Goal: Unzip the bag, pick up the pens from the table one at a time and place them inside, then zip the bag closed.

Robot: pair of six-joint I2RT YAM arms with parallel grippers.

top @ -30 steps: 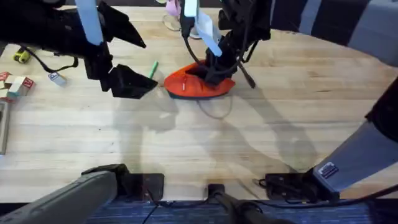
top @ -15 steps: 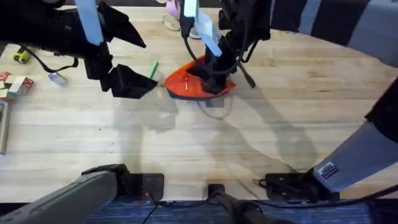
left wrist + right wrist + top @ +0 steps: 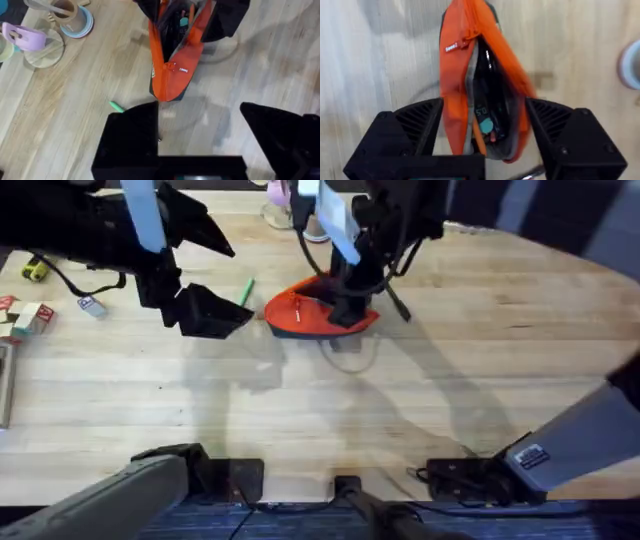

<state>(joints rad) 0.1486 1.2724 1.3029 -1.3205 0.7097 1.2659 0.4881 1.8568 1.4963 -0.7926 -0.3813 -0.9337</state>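
orange-red fabric is catching the eye at the far middle of the table [image 3: 420,380], where the bag [image 3: 310,313] is lying with its zipper drawn open and its mouth gaping. the right gripper [image 3: 345,308] is hanging directly over the right part of that opening, its black fingers spread wide to either side of the bag and not gripping anything. in the right wrist view the open mouth is sitting between those spread fingers [image 3: 407,135], and dark contents with a small teal and an orange bit are showing inside.

the left gripper [image 3: 205,313] is hovering just left of the bag, apart from it, its fingers released and holding nothing. the light green pen [image 3: 246,291] is lying on the wood between the left gripper and the bag, slightly to the far side, partly hidden by the gripper. the black pen [image 3: 397,301] is lying on the table just right of the bag, close to the right arm. at the far edge, a pale round cup [image 3: 62,10] and a purple mug [image 3: 25,37] are standing beyond the bag, slightly to the left.
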